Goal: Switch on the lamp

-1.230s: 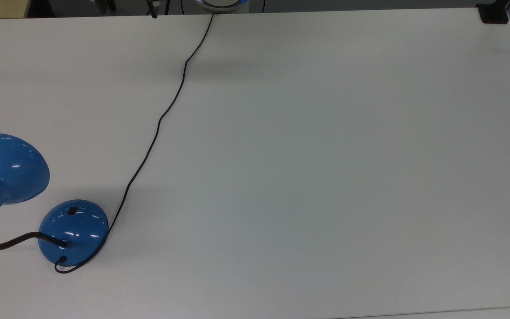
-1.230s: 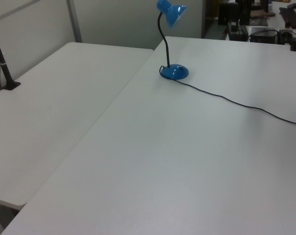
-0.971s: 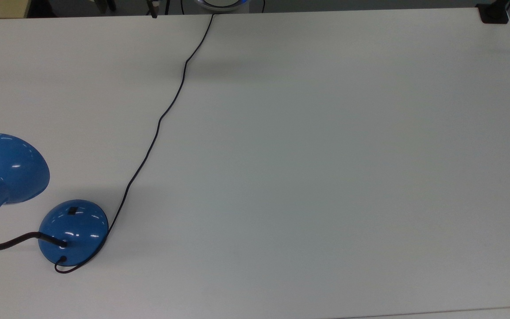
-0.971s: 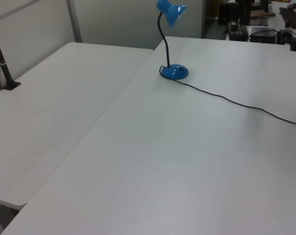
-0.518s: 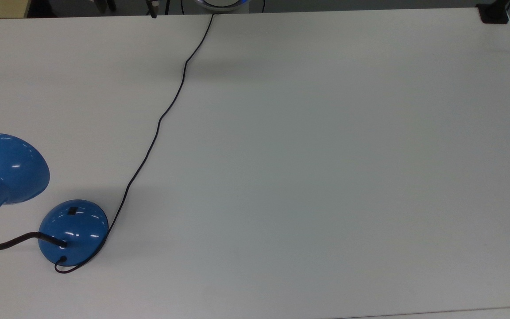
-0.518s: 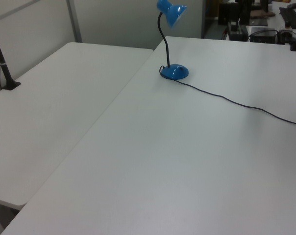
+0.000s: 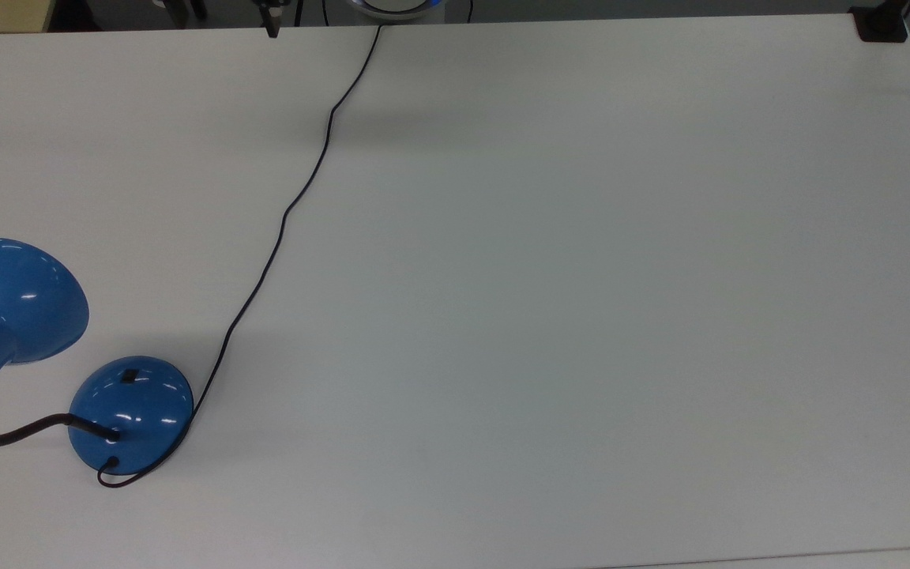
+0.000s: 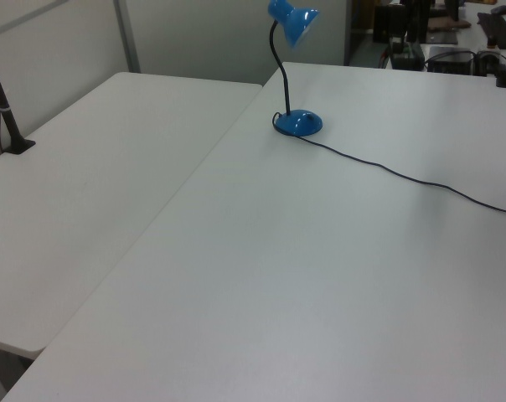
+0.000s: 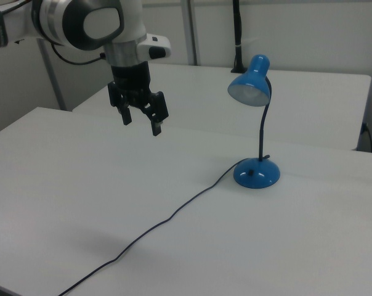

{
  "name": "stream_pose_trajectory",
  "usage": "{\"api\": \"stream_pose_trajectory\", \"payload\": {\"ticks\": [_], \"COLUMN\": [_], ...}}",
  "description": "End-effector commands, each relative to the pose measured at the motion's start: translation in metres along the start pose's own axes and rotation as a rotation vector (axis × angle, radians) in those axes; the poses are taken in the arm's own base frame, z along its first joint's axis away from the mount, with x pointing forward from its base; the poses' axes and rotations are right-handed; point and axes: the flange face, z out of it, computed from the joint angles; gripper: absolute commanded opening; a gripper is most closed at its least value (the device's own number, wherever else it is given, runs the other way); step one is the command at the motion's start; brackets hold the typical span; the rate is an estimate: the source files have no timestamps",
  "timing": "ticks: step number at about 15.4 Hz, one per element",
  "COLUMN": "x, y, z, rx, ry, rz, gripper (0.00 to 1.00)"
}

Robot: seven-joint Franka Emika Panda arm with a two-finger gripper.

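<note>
You are looking at a glossy blue lamp [image 9: 256,171] standing upright on the bench [image 9: 81,203], its bell shade [image 9: 250,83] tilting downward on a black bendy neck, its cord [image 9: 173,214] trailing across the surface.

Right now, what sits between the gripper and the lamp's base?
In the right view, bare white table separates the open gripper, hanging in the air, from the lamp. The cord trails off nearer the camera.
</note>
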Motion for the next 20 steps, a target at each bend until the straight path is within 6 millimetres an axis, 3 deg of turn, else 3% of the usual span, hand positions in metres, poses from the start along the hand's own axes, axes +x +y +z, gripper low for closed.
{"api": "stream_pose_trajectory", "payload": {"ticks": [1, 2, 4, 5, 6, 7, 10, 14, 17, 20], "x": [0.015, 0.02, 0.034, 0.042, 0.049, 0.058, 0.086, 0.118, 0.136, 0.154], "y": [0.008, 0.013, 0.016, 0.021, 0.026, 0.031, 0.052, 0.081, 0.092, 0.093], "z": [0.006, 0.01, 0.023, 0.032, 0.039, 0.048, 0.071, 0.123, 0.167, 0.19], "rx": [-0.023, -0.023, -0.036, -0.045, -0.051, -0.062, -0.077, -0.118, -0.159, -0.178], "ry": [0.052, 0.063, 0.093, 0.106, 0.125, 0.149, 0.268, 0.378, 0.422, 0.441], "rz": [-0.044, -0.043, -0.063, -0.092, -0.112, -0.124, -0.089, -0.048, -0.072, -0.08], "gripper": [1.0, 0.99, 0.58, 0.28, 0.07, 0.0, 0.0, 0.0, 0.0, 0.0]}}
